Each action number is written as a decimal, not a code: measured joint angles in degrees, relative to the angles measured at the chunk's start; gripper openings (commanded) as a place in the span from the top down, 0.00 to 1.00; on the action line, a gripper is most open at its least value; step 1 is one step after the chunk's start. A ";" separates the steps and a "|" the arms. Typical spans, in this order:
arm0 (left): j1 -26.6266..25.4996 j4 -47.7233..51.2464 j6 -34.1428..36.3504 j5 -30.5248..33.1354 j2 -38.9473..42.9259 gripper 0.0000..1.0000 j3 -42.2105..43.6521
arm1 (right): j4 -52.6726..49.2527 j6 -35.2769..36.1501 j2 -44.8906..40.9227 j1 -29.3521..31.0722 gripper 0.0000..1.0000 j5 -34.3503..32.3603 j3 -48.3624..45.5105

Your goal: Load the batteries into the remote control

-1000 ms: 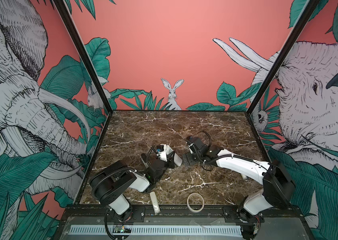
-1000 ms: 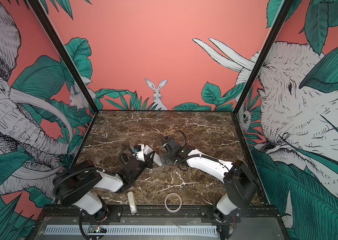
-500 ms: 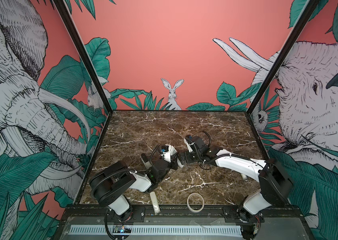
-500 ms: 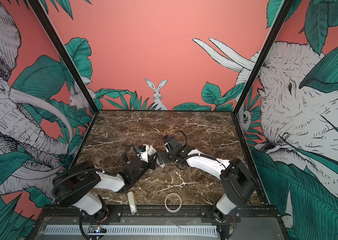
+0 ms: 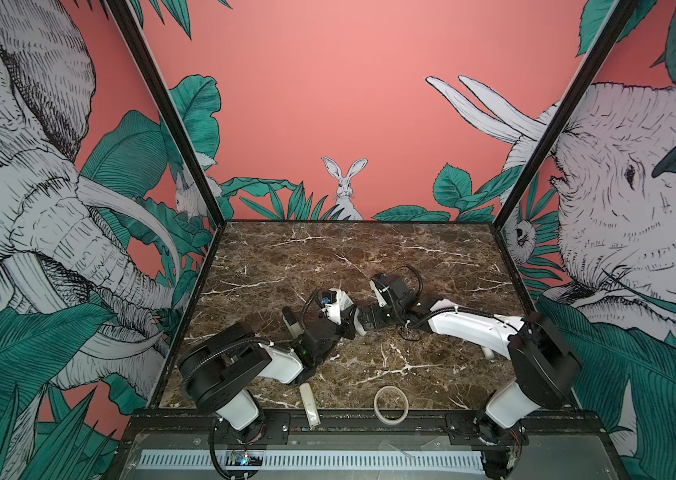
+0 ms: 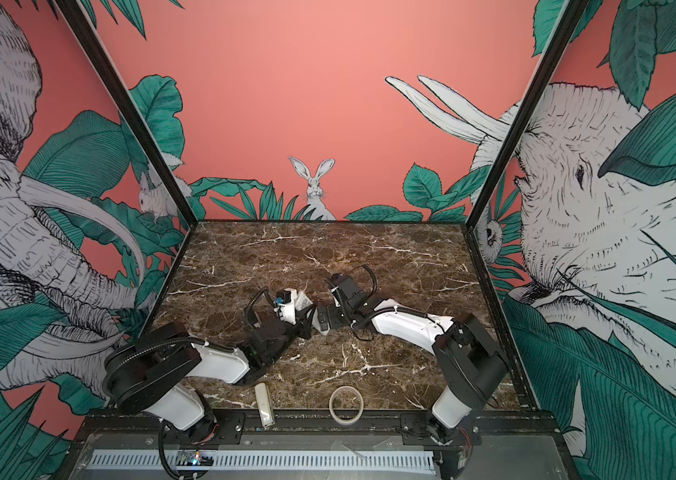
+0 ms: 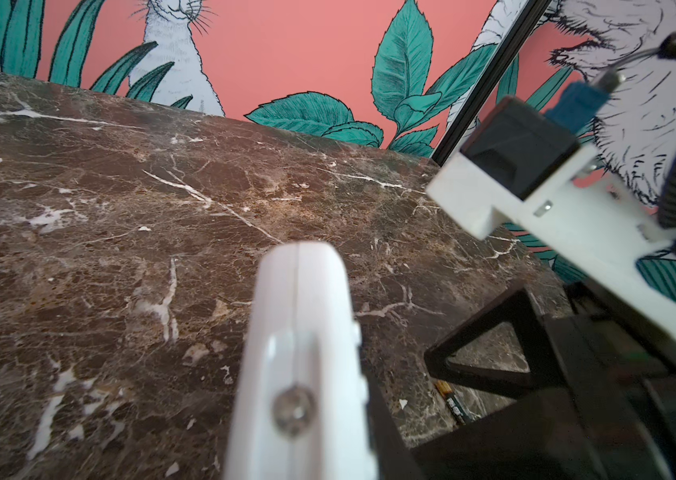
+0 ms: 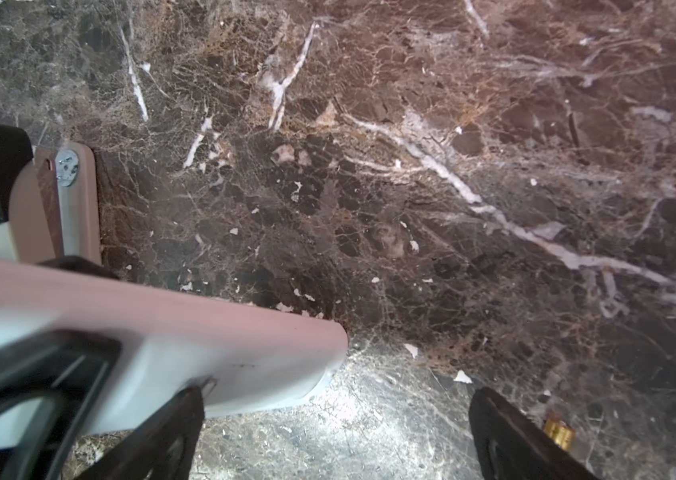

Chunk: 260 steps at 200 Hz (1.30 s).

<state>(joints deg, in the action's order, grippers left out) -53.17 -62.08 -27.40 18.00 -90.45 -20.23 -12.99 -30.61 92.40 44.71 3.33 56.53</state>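
In both top views the two arms meet just below the centre of the frame, over the brown marble tabletop (image 5: 411, 257). The left tool (image 5: 347, 325) is clamped narrow on the remote control (image 7: 298, 332), which the left wrist view shows end-on as a slim white body. The right tool (image 8: 338, 401) stands wide, holding nothing, with one of its black fingers (image 8: 170, 436) right at the remote's end; I cannot tell whether they touch. A battery (image 7: 452, 405) lies on the marble near that tool. At the lower edge of the frame lie a small cream remote (image 5: 310, 405) and a tape ring (image 5: 391, 405).
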 measured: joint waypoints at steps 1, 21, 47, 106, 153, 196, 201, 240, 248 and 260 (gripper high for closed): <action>0.00 0.02 0.00 0.02 0.00 1.00 0.00 | 0.00 -0.04 0.00 0.00 0.01 0.00 0.00; 0.00 0.15 -0.07 0.09 0.07 1.00 -0.02 | -0.20 -0.46 0.00 0.00 0.01 -0.24 0.02; -0.11 0.61 0.02 0.09 0.07 1.00 -0.35 | -1.09 -0.74 -0.31 0.07 0.01 -1.46 0.11; -0.44 1.51 0.90 0.28 0.11 1.00 -1.05 | -1.92 -0.72 -0.70 0.28 0.01 -2.69 0.11; -0.72 1.88 1.27 0.55 0.39 1.00 -1.05 | -5.05 -0.66 -1.57 -0.13 0.01 -5.75 -0.02; -0.92 2.05 1.29 0.94 0.48 1.00 -1.07 | -8.61 -0.55 -2.78 -0.66 0.01 -8.17 -1.22; -0.96 2.05 1.31 0.98 0.48 1.00 -1.07 | -8.74 -0.46 -2.91 -0.66 0.00 -8.22 -1.22; -1.07 2.14 1.33 1.16 0.48 1.00 -1.11 | -5.25 -0.13 -4.15 -0.66 0.00 -5.27 -2.23; -1.07 2.14 1.33 1.16 0.50 1.00 -1.11 | -4.02 -0.20 -4.39 -0.66 0.00 -4.04 -2.56; -1.07 2.16 1.33 1.18 0.52 1.00 -1.11 | -2.03 -0.26 -4.50 -0.66 0.00 -2.34 -2.82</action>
<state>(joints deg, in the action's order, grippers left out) -54.24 -59.92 -26.06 19.18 -89.93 -21.34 -15.03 -30.87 87.90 44.05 0.99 53.71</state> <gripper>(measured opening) 0.212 0.993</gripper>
